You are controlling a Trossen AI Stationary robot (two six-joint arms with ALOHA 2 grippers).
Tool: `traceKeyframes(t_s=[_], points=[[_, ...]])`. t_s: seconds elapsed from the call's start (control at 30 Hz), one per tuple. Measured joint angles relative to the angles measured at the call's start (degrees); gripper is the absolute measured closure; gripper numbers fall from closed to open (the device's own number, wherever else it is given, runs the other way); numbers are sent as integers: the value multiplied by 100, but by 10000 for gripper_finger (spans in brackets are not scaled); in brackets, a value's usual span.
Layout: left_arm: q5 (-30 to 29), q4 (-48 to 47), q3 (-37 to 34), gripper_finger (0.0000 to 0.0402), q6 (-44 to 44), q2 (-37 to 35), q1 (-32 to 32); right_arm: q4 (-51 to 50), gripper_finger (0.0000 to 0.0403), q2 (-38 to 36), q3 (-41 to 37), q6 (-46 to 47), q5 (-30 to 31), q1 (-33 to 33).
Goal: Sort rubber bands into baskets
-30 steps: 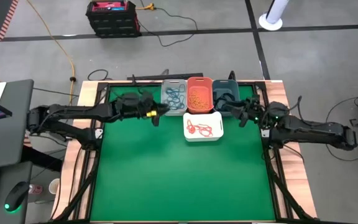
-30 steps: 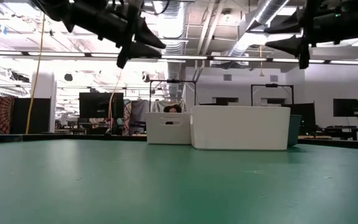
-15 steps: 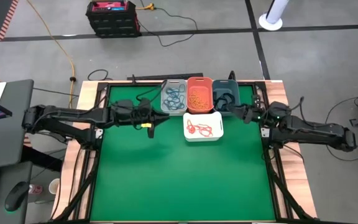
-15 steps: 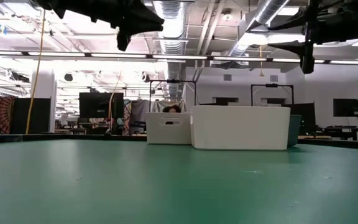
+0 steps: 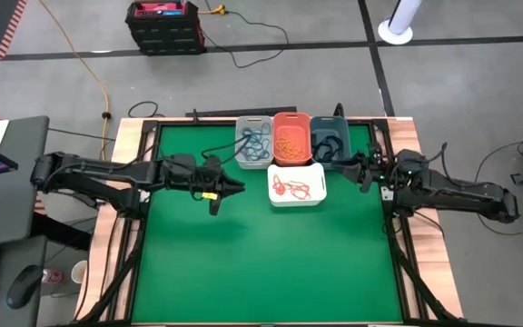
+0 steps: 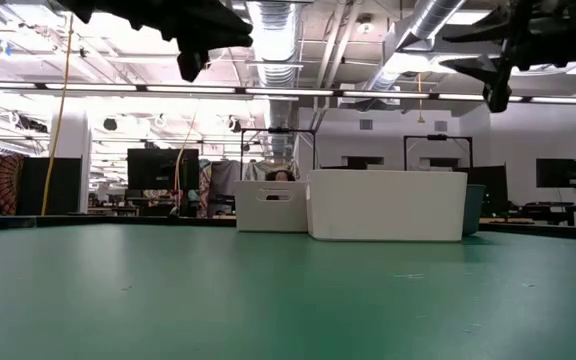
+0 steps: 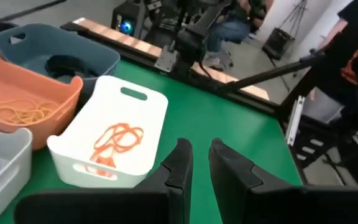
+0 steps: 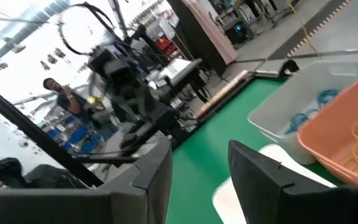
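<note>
- High view: the left tool (image 5: 232, 186) hangs over the green tabletop (image 5: 261, 263) just beside the white basket (image 5: 297, 184), and the right tool (image 5: 360, 170) sits at that basket's other side, near the dark slate-blue basket (image 5: 326, 145); both arms crowd the same cluster, so a careless swing could nudge a bin out of line or bring the two arms together
- High view: the rubber bands all appear already binned, teal ones in the light grey basket (image 5: 253, 141), yellow-orange in the coral-orange basket (image 5: 291, 138), red in the white one; no loose band shows on the cloth, so any further reach risks snagging a loop and dragging it out over a rim
- Low view: both arms show only as dark shapes overhead, clear of the tabletop; the white basket stands in front and hides most of the others, so whether a band lies behind them cannot be told
- Left wrist view: the left tool's fingers (image 7: 179, 163) stand close together with only a slim gap and nothing between them; it touches neither basket nor band, with the red loops lying in the white basket ahead of it
- Right wrist view: the right tool's fingers (image 8: 257, 169) stand apart at a middling width, empty, and touch nothing; the grey and coral baskets lie beyond them, and a person shows in the room behind, well away from the table
</note>
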Motion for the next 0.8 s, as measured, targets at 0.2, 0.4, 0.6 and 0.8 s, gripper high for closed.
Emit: traceKeyframes(t_s=[0.2, 0.4, 0.6, 0.8], points=[[-170, 76, -110, 356, 389, -282, -22, 98, 221, -164, -356, 54, 6, -172], [-172, 628, -888, 356, 197, -538, 52, 1252, 221, -374, -1276, 487, -227, -166], [-175, 711, -1590, 356, -154, -837, 166, 1577, 221, -659, -1720, 621, -284, -88], [-206, 1132, -2395, 356, -544, -1284, 304, 1487, 221, -1015, -1722, 219, -304, -94]])
